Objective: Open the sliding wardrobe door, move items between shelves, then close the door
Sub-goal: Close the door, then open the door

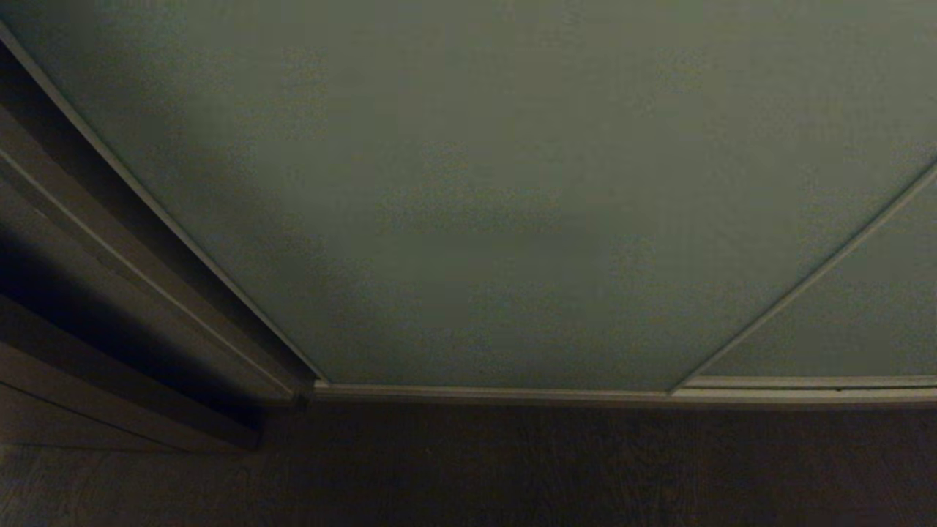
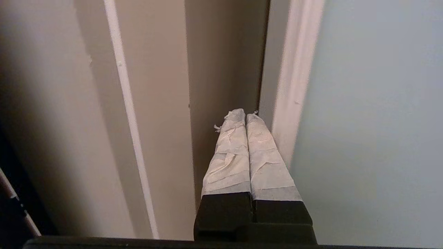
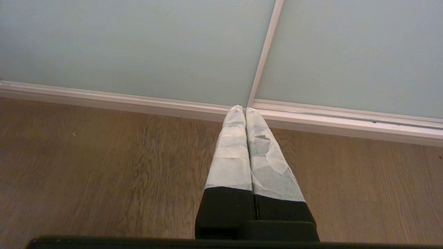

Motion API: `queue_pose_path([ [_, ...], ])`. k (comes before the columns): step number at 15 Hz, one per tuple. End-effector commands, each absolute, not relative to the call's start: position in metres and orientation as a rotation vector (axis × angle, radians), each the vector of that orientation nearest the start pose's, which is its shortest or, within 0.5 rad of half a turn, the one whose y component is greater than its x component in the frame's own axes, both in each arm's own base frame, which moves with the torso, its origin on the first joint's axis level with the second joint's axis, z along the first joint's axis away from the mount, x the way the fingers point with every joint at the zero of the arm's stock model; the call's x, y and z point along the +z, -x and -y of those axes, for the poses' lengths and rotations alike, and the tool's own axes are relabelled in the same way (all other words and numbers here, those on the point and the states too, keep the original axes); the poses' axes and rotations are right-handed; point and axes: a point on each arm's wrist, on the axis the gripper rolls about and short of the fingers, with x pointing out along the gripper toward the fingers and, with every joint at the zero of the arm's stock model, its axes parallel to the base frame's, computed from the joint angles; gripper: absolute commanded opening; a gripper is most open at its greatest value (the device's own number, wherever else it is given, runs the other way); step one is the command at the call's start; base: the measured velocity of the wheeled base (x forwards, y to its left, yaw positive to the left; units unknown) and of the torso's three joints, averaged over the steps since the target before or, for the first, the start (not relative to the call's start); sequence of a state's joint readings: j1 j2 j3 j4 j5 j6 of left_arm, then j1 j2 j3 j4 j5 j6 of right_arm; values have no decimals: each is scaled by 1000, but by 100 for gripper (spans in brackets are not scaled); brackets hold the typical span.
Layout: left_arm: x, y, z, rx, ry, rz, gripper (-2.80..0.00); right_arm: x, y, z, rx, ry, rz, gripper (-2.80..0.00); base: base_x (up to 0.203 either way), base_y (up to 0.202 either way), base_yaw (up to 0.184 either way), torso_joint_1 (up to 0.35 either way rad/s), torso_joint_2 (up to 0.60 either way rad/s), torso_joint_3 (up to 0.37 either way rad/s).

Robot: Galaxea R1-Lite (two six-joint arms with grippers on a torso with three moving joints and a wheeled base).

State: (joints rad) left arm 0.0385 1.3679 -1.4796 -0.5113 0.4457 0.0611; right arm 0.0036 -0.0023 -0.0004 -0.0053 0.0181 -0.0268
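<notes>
Head view shows the sliding wardrobe door (image 1: 468, 183) filling nearly the whole frame, a pale grey-green panel with a slim light frame; its left edge runs beside a dark narrow gap (image 1: 110, 293) against the wardrobe side, and a second like panel (image 1: 842, 322) overlaps at right. Neither arm appears in this view. Left wrist view: left claw (image 2: 245, 116) fully shut, paper-wrapped fingers pressed together and holding nothing, tips set in the recess just beside the door's light edge frame (image 2: 294, 86); whether they touch the frame I cannot tell. Right wrist view: right claw (image 3: 245, 110) likewise shut and empty, pointing down toward the bottom track (image 3: 138, 103) where the two panels meet, apparently parked. Judgement: the opening step is in hand and barely begun, since the door looks closed or nearly so; no shelves or items are visible anywhere. Next move likely calls for seating the closed fingers against the frame edge and pushing sideways along the track, keeping contact so the tips do not slip off the slim lip. Floor (image 3: 86, 173) is wood-grain plank, brown, running up to the track; lighting in the head view is dim.
</notes>
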Motion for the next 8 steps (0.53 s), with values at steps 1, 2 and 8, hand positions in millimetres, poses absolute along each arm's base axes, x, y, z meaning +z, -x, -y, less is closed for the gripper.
queue_pose_path([
  [1,448,-193,-19,499,67,602,-280,76,23,0,23,28,6,-280,0,0,0,0,0,0],
  [2,448,-195,-19,498,66,602,-280,76,23,0,23,28,6,-280,0,0,0,0,0,0],
  [8,444,-202,-17,380,32,539,-280,76,23,0,23,28,6,-280,0,0,0,0,0,0],
])
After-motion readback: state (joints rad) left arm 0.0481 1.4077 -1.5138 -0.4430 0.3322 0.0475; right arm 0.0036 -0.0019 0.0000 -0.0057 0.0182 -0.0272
